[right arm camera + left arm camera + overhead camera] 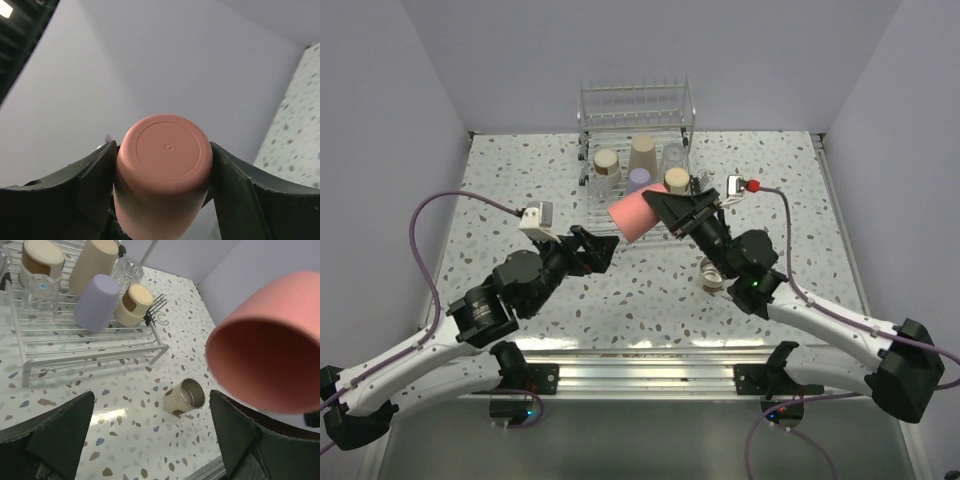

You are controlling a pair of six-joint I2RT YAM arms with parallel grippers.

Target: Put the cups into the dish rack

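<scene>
We're squeezing the coral-pink cup (632,215) sideways in our right gripper (658,210), hanging it just in front of the dish rack (620,100), probably so it's going in base-up. Our left gripper (595,248) is gaping wide and carrying nothing.

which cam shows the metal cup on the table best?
Left wrist: the metal cup sits in the open, shiny inside and tan side clear. Top external shows only a bit, tucked by the right arm. Right wrist shows none; it's mostly grey wall around the pink cup.

White links (410,352), black joints (480,312), purple cables (450,194) — left hand (603,250) and right hand (162,160) matte black wedges.
</scene>
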